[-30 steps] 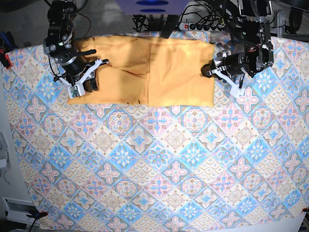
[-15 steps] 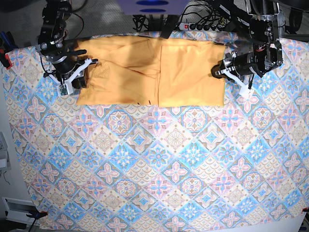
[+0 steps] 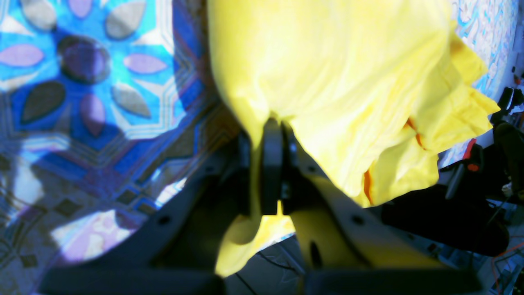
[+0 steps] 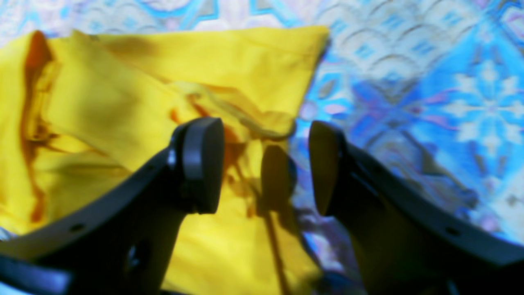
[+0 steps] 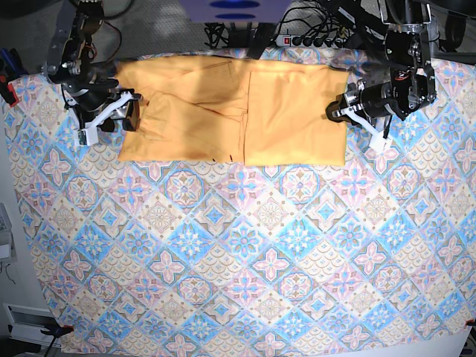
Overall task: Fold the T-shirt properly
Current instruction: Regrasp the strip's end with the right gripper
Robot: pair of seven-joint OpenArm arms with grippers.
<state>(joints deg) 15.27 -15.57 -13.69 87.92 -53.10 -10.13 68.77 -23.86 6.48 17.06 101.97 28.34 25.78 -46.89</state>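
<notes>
Two arms: one at each end of the T-shirt point(image 5: 238, 111).
T-shirt: folded into a wide band at the far side of the counter, on the patterned cloth point(image 5: 238, 253).
Left gripper point(image 3: 272, 131): jaws pinched tight on the shirt's right edge, fabric bunched between them.
Right gripper point(image 4: 262, 164): jaws spread wide over the shirt's left edge, gripping nothing.
</notes>
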